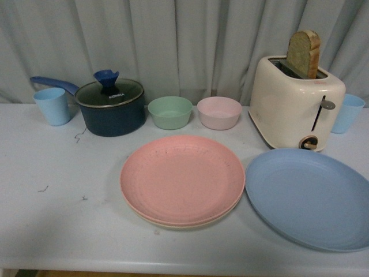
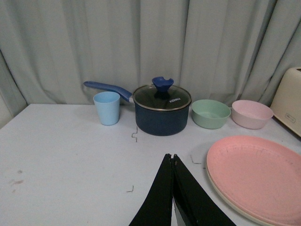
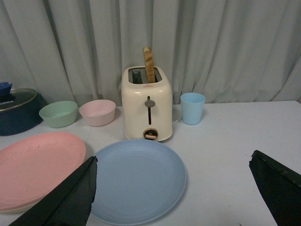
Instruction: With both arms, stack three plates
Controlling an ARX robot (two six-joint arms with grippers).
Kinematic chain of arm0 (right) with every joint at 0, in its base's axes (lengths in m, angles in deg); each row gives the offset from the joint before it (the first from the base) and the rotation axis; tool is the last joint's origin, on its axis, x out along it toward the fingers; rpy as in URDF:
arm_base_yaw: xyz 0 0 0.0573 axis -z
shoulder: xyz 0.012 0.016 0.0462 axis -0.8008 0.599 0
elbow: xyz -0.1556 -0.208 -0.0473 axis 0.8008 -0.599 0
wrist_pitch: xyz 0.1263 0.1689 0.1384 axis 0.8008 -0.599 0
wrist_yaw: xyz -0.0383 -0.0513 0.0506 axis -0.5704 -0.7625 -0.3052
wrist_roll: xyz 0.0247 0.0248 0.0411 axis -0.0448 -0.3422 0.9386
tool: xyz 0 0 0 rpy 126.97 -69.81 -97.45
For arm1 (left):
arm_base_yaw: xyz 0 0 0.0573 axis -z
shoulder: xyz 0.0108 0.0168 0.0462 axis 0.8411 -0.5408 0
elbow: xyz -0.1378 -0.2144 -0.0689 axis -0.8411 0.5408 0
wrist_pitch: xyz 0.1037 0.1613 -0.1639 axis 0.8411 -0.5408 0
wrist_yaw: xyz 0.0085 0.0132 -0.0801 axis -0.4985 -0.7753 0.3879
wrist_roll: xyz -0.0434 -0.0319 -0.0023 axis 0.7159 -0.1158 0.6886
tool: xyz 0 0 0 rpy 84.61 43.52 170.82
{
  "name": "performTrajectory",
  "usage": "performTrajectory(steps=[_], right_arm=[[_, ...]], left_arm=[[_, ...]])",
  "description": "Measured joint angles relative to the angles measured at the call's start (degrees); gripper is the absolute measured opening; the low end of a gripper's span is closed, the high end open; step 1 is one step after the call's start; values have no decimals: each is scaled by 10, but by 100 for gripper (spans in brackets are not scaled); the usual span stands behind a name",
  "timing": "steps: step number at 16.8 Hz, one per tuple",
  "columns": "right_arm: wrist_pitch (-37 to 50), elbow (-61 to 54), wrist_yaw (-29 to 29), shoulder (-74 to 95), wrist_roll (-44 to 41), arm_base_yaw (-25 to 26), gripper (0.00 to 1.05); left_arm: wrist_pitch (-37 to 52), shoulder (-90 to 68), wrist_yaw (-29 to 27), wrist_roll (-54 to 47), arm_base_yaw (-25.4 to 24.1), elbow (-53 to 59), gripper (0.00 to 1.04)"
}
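The pink plate (image 1: 182,178) lies on the beige plate (image 1: 173,224), whose rim shows beneath it, at the table's middle front. The blue plate (image 1: 309,196) lies alone to its right, in front of the toaster. Neither arm shows in the front view. In the left wrist view my left gripper (image 2: 171,156) is shut and empty above bare table, left of the pink plate (image 2: 257,175). In the right wrist view my right gripper (image 3: 172,162) is wide open, its fingers (image 3: 75,193) apart, with the blue plate (image 3: 136,180) below and between them and the pink plate (image 3: 37,165) beside.
Along the back stand a light blue cup (image 1: 53,105), a dark blue lidded saucepan (image 1: 110,105), a green bowl (image 1: 170,112), a pink bowl (image 1: 219,112), a cream toaster (image 1: 295,104) with bread in it, and a second blue cup (image 1: 349,112). A grey curtain hangs behind.
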Motion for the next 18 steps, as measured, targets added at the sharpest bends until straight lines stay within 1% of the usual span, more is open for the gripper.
performTrajectory(steps=[4,8,15,17,18], right_arm=[[0,0,0,0,0,0,98],[0,0,0,0,0,0,98],[0,0,0,0,0,0,98],[0,0,0,0,0,0,98],[0,0,0,0,0,0,98]], left_arm=[[-90,96,0,0,0,0,2],[-154,162,0,0,0,0,2],[-232,241,0,0,0,0,2],[-339,319,0,0,0,0,2],[-322,333,0,0,0,-3,2]])
